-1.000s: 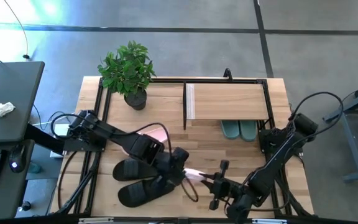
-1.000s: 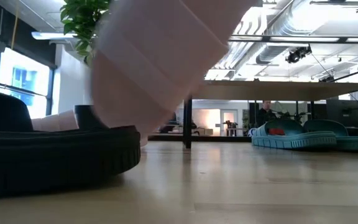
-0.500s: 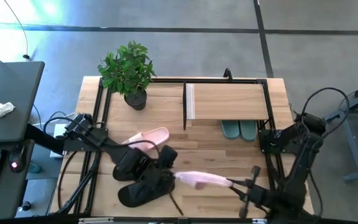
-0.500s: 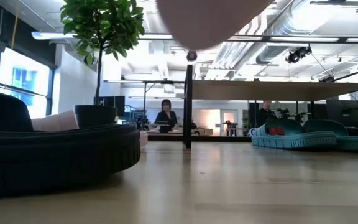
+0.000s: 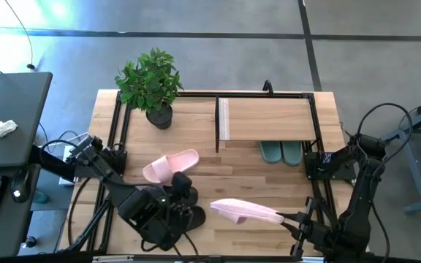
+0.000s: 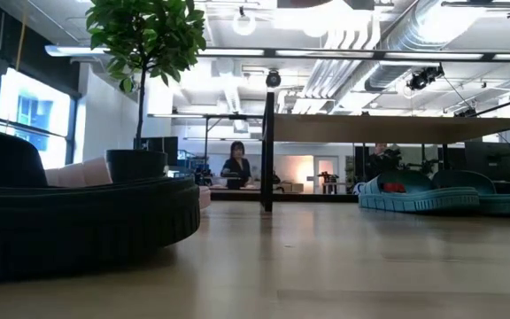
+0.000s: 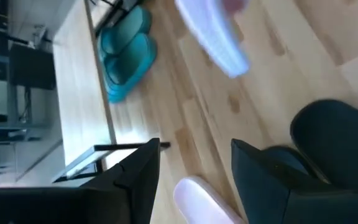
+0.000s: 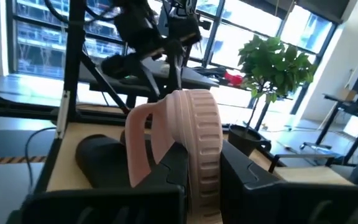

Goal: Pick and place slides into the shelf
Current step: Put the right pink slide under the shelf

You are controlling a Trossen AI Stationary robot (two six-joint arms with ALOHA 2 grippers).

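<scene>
My right gripper [image 5: 292,219] is shut on a pale pink slide [image 5: 243,211] held over the table's near middle. The second pink slide [image 5: 170,166] lies flat on the table left of centre. My left gripper [image 7: 194,168] is open and empty above the black slides [image 6: 78,221], which my left arm mostly hides in the high view. The two dark green slides [image 5: 282,152] lie side by side under the shelf [image 5: 269,119], whose light plank top stands on a thin black frame at the far right. My right gripper pinches the pink slide by its end nearest the table's right [image 8: 199,186], one finger [image 8: 166,186] on each broad side. The fingers come level from the table's right and lie along the slide. The slide sits on its edge, lifted clear, reaching toward the table's left.
A potted plant [image 5: 152,84] stands at the far left of the table. A black frame rail [image 5: 218,124] marks the shelf's left side. Bare wood shows between the held slide and the shelf. People sit in the room beyond the table [image 6: 237,164].
Both grippers met at the pink slide near the table's middle. My left gripper has come off it and drawn back toward the near left, over the black slides. My right gripper has carried the slide up and toward the table's right; it has risen out of the low view.
</scene>
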